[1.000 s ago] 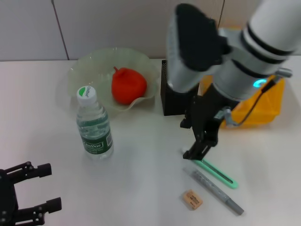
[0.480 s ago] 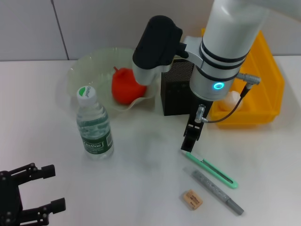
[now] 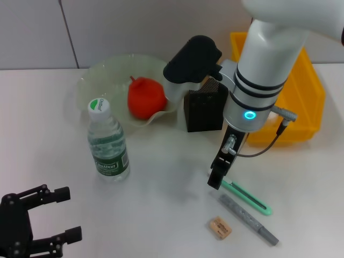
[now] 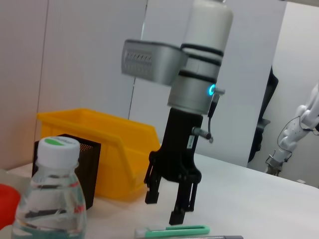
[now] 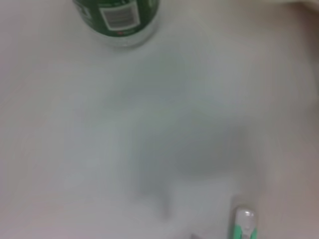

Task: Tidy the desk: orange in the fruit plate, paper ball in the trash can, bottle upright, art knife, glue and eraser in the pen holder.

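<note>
1. I see the right gripper (image 3: 216, 177) pointing down over the desk (image 3: 161, 177), just above the white-tipped end of the art knife (image 3: 244, 194). Left wrist view shows its fingers (image 4: 181, 201) spread apart, holding nothing.
2. Art knife: slim, mint green, lying flat on the desk in front of the pen holder (image 3: 204, 110).
3. Glue (image 3: 248, 219), a grey pen-shaped stick, lies just beside the knife, roughly parallel. Small tan eraser (image 3: 220, 227) sits close to it.
4. Bottle (image 3: 107, 142) stands upright, white cap, green label.
5. Orange (image 3: 145, 98) sits in the pale green fruit plate (image 3: 97, 78).
6. Yellow trash can (image 3: 303, 102) is beside the black mesh pen holder.
7. Left gripper (image 3: 51, 215) is at the near desk edge, fingers apart, empty.
</note>
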You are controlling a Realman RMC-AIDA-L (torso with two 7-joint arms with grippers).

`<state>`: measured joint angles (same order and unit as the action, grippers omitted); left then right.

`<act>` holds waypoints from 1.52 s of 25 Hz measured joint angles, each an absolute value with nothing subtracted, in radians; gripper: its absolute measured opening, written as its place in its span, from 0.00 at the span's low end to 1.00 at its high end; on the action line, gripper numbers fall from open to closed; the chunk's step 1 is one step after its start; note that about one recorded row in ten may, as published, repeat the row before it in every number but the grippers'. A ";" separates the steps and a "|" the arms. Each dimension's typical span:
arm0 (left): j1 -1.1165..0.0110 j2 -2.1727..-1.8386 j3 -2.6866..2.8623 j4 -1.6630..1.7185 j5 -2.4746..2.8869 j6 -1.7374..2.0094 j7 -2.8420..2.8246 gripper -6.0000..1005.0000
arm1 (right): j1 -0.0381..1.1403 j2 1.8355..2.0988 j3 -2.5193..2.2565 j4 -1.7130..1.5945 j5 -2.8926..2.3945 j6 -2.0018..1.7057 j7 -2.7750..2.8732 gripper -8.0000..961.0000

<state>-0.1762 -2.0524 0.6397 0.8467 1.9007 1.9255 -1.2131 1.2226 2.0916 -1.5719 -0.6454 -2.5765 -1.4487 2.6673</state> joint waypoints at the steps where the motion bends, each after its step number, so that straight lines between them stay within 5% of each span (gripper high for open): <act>1: -0.176 -2.055 0.640 0.847 1.901 1.925 -1.209 0.81 | 1.221 2.092 -1.574 -0.636 -2.576 -1.441 2.671 0.79; 38: -0.204 -2.060 0.653 0.803 1.924 1.918 -1.141 0.81 | 1.170 2.092 -1.619 -0.550 -2.552 -1.264 2.727 0.71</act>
